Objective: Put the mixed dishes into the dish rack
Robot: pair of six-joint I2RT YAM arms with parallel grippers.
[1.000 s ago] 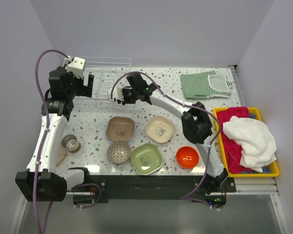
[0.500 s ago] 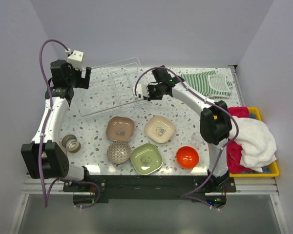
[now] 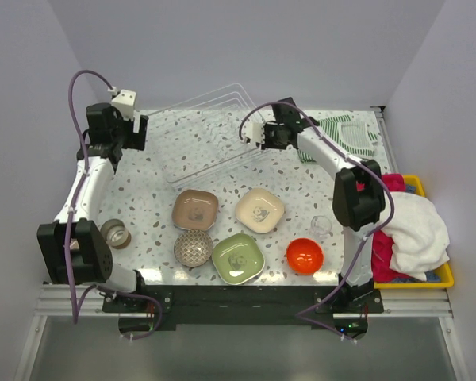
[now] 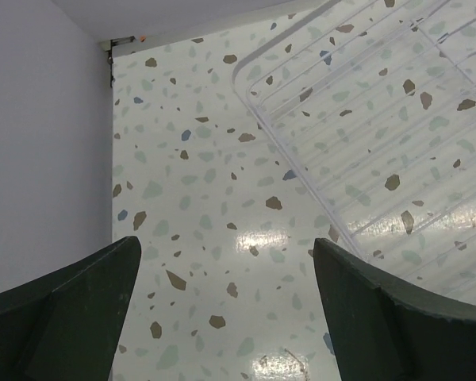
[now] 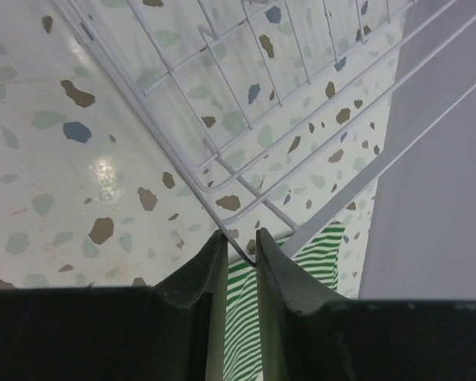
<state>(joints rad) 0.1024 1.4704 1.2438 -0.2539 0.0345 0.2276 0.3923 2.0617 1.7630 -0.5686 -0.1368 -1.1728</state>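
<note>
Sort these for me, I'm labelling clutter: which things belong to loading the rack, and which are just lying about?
Job: dish rack, brown plate, cream plate, green plate, grey bowl, orange-red bowl, small cup, clear cup.
Lying about: striped cloth, yellow tray of cloths.

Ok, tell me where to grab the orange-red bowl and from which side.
Take the orange-red bowl by its rim from straight above, one finger inside and one outside, since it seems to sit mouth up. Choose the near-right edge: the green plate lies to its left and a clear cup just beyond it.
</note>
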